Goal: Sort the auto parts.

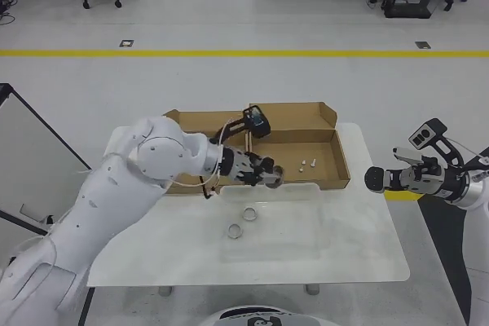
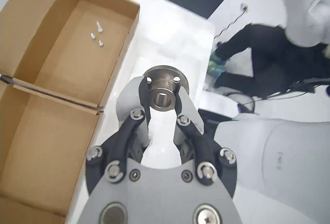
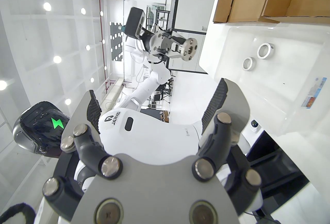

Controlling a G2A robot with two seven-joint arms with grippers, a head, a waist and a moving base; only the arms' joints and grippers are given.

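My left gripper (image 2: pixel 162 96) is shut on a metal flanged bushing (image 2: pixel 165 83), held in the air over the table near the front edge of the cardboard box (image 1: pixel 340 155). In the top view that gripper (image 1: pixel 270 173) sits just in front of the box wall, with the bushing (image 1: pixel 277 174) at its tip. Three small bolts (image 1: pixel 309 163) lie in the box's right compartment. Two metal rings (image 1: pixel 249 214) (image 1: pixel 235 231) rest in the clear plastic tray (image 1: pixel 310 244). My right gripper (image 1: pixel 373 178) hangs open off the table's right edge, its fingers (image 3: pixel 219 96) empty.
The box's left compartment (image 2: pixel 38 137) shows a bare cardboard floor. The white table (image 1: pixel 367 261) extends right of the tray. A dark panel (image 1: pixel 16 155) stands right of the table.
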